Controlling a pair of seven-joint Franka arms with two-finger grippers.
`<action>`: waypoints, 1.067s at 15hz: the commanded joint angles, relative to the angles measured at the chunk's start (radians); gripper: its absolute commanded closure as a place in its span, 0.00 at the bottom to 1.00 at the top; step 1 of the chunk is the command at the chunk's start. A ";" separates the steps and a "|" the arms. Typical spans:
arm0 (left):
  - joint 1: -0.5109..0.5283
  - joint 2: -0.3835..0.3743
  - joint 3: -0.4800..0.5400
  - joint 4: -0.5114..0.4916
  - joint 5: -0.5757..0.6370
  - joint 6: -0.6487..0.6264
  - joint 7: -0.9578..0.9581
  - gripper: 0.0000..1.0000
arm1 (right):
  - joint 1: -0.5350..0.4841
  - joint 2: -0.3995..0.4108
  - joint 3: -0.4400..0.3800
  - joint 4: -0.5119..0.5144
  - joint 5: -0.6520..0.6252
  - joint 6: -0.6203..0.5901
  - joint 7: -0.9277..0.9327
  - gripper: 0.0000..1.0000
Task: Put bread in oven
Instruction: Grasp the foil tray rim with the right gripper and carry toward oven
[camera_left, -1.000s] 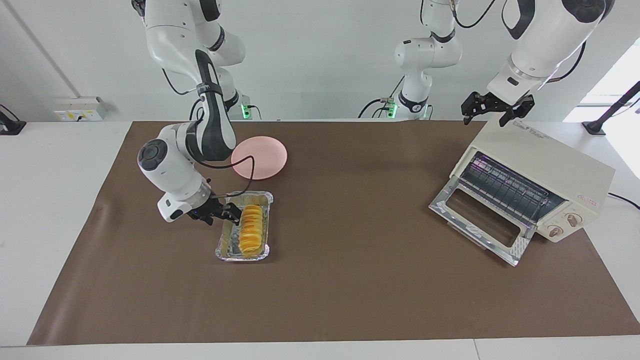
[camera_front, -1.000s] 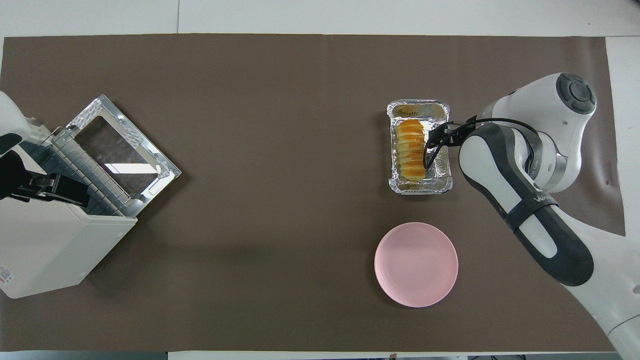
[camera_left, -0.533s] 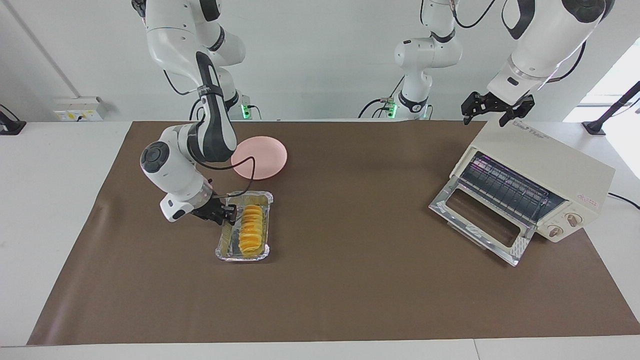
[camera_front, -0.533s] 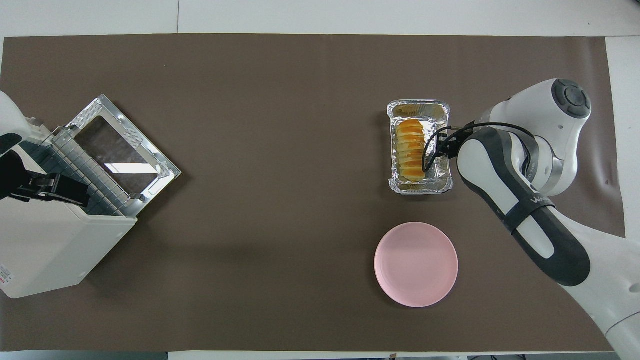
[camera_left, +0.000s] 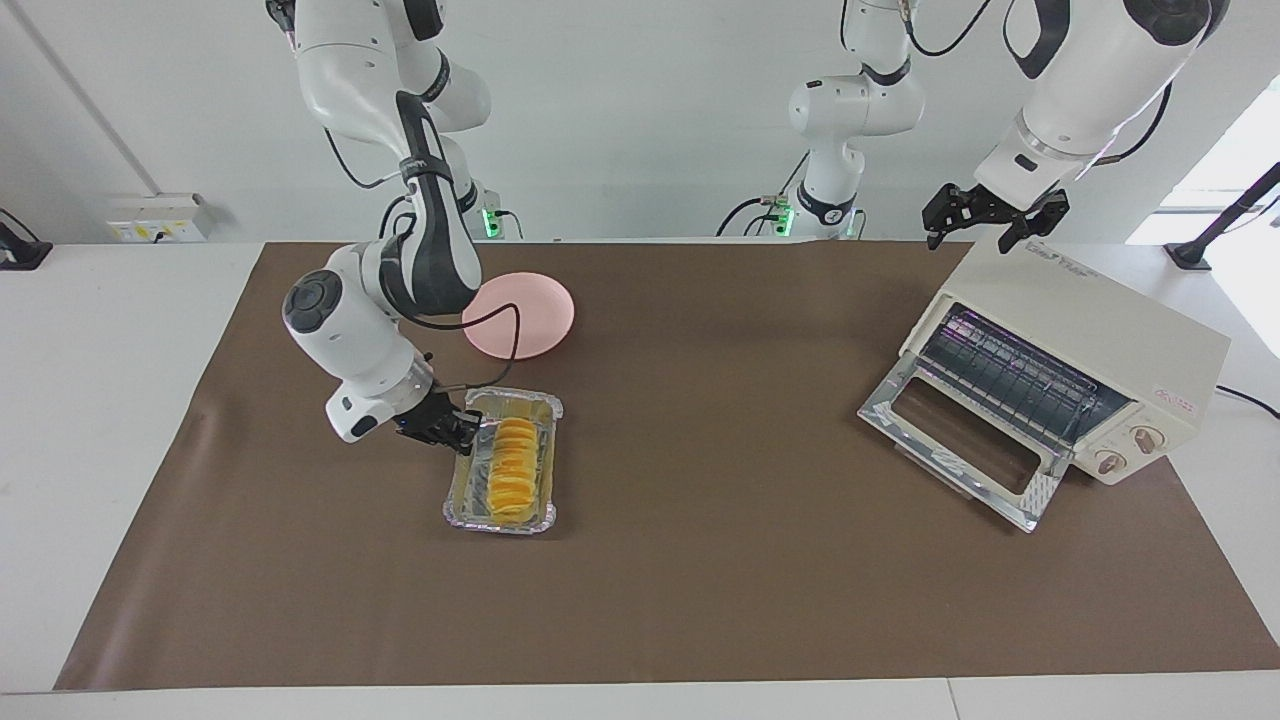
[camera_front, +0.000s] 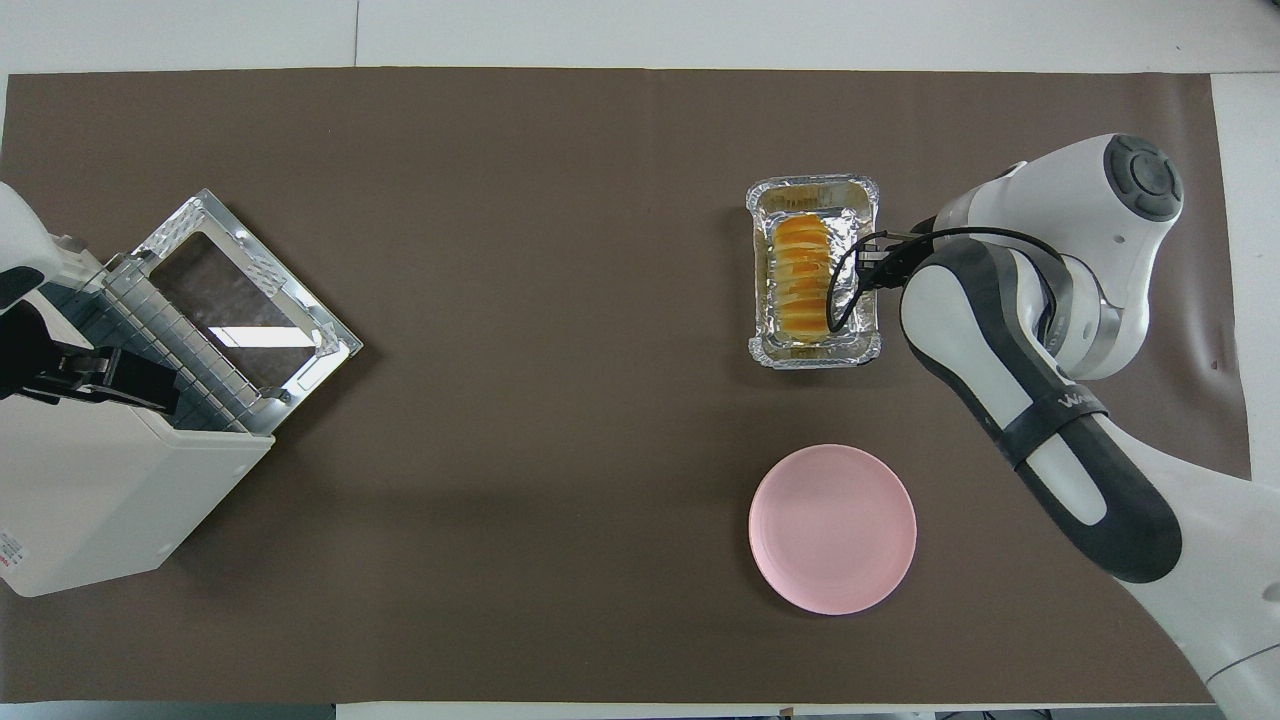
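1. My right gripper (camera_left: 462, 430): low at the rim of the crinkled silver foil tray (camera_left: 548, 515), on the side toward my right arm's end of the table. The fingers look pinched on the tray's long wall, though I cannot be sure they truly grip it.
2. The small golden-yellow ridged loaf of bread (camera_left: 510, 470): lying lengthwise inside the foil tray, just beside my right fingertips; whether they touch it I cannot tell.
3. Foil tray, overhead view (camera_front: 860, 352): on the brown table mat (camera_left: 700, 560), farther from me than the round pink plate (camera_left: 535, 315) and apart from it.
4. The boxy cream-white toaster oven (camera_left: 1090, 330): at my left arm's end of the table, turned at an angle. Its glass drop-down door (camera_left: 955, 440) lies open on the mat, with the wire rack (camera_left: 1010, 375) showing inside and two round knobs (camera_left: 1128, 450) on the front panel.
5. My left gripper (camera_left: 992, 217): waiting in the air over the oven's top corner nearest me, fingers spread apart, holding nothing.
6. Between tray and oven: only bare brown mat.
7. My left arm's white base (camera_left: 845, 110): upright at the table edge.
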 joint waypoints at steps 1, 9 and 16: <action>0.003 -0.016 0.002 -0.002 -0.007 -0.016 -0.003 0.00 | 0.106 -0.003 0.008 0.097 0.032 -0.015 0.016 1.00; 0.003 -0.016 0.002 -0.002 -0.007 -0.016 -0.003 0.00 | 0.386 0.141 0.008 0.192 0.031 0.157 0.302 1.00; 0.003 -0.016 0.002 -0.002 -0.007 -0.016 -0.003 0.00 | 0.394 0.174 0.007 0.146 0.026 0.225 0.300 0.63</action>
